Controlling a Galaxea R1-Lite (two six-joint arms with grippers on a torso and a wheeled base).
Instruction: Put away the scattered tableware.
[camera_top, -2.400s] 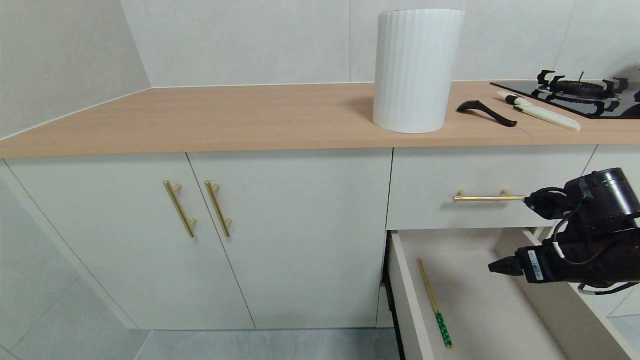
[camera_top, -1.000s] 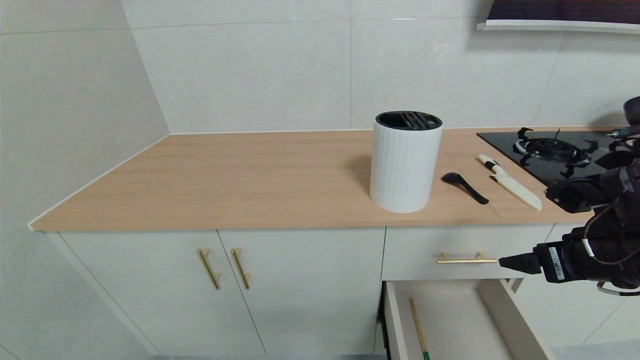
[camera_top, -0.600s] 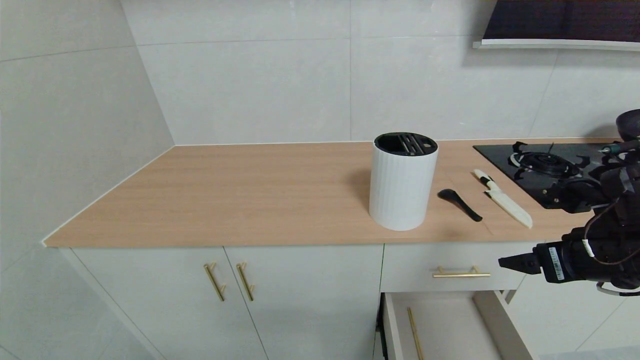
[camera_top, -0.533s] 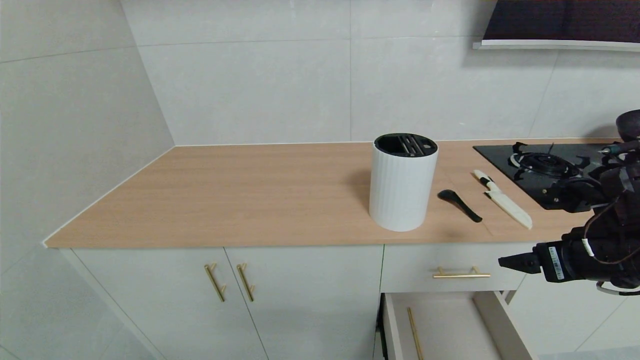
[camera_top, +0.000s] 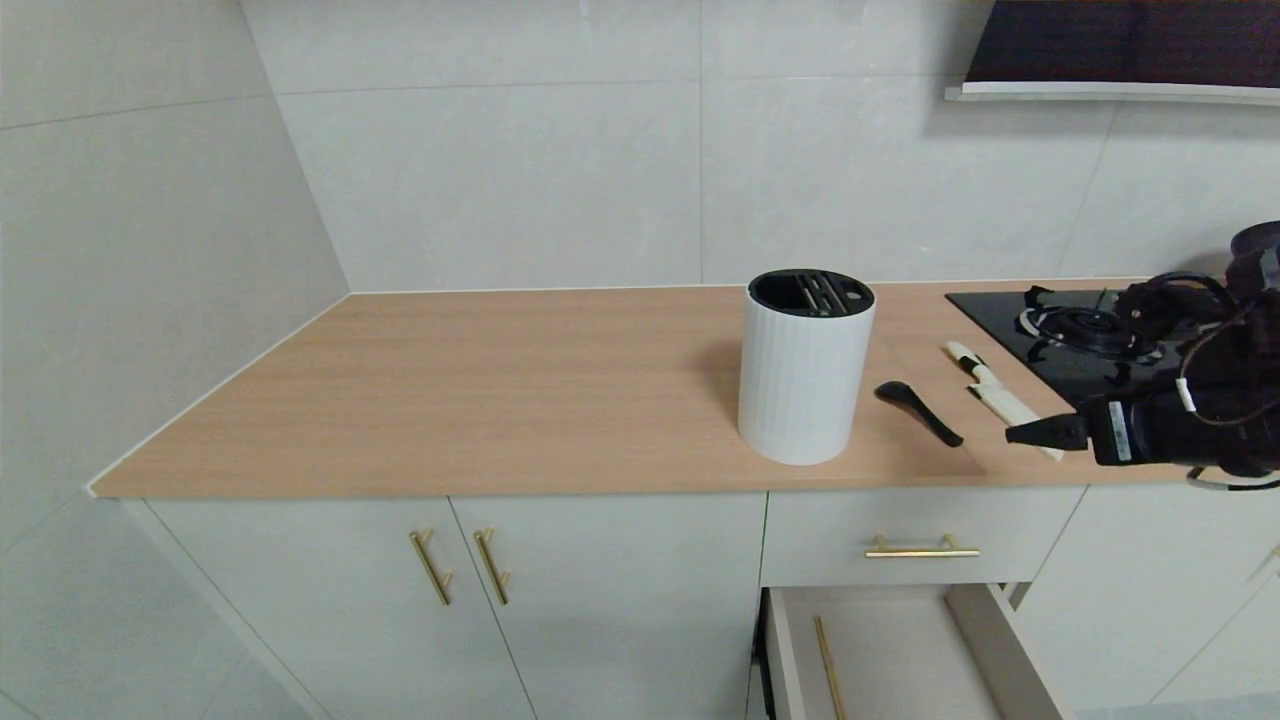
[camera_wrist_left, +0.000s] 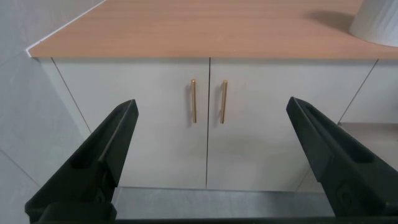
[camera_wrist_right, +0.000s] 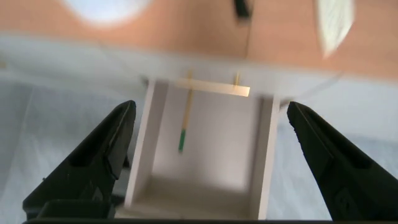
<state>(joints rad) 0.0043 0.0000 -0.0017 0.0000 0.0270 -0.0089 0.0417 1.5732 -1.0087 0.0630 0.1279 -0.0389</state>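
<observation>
- Right gripper (camera_top: 1030, 434), spread wide and empty, hangs above the open drawer (camera_top: 985, 645) holding chopsticks (camera_top: 826, 665).
- Left gripper (camera_wrist_left: 211, 107), likewise spread and empty, faces cabinet doors (camera_wrist_left: 261, 140).

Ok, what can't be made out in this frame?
Knife: middle of the blade, head view, hidden behind the right gripper.
Chopsticks: lower end, head view, cut off by the bottom edge; blurred in the right wrist view.
Drawer: front, head view, cut off by the same edge.
Holder slots: too small to tell what they hold.
</observation>
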